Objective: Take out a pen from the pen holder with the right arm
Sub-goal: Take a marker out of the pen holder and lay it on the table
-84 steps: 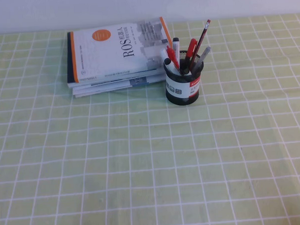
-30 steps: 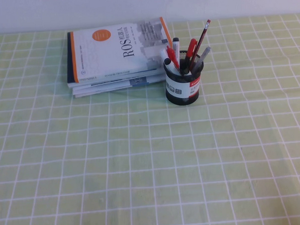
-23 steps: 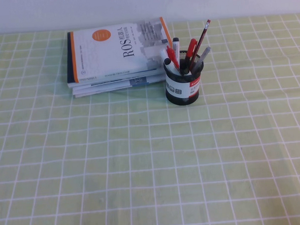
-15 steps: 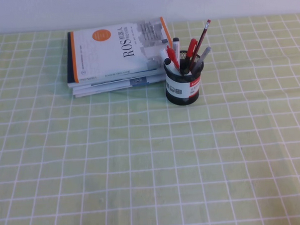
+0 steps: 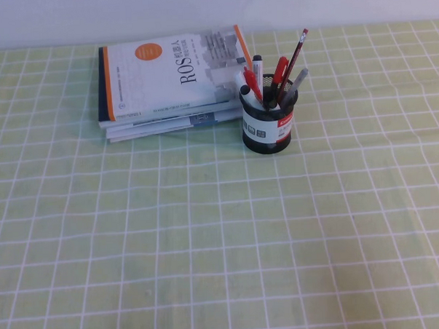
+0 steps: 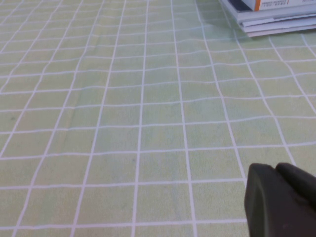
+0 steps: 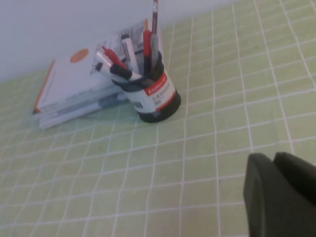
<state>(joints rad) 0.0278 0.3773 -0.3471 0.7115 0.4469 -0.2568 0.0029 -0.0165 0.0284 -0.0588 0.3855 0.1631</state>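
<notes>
Green checked cloth [image 6: 148, 123] lies under my left gripper [image 6: 275, 170], well apart from the pen holder [image 5: 267, 126]; its grip I cannot tell. Books [image 5: 168, 76] lie just left of the holder. My right gripper [image 7: 273, 162], clenched and empty, hangs well short of it. Going in unopened could topple the holder's pens [image 5: 280, 71].

A table [image 5: 208, 238] under green checked cloth [image 5: 352, 202] bears a book stack [image 5: 165, 79] and, just beside it, a pen holder [image 5: 267, 127], both well ahead of the right gripper [image 7: 274, 162]; the left gripper [image 6: 276, 172] hangs over bare cloth.
</notes>
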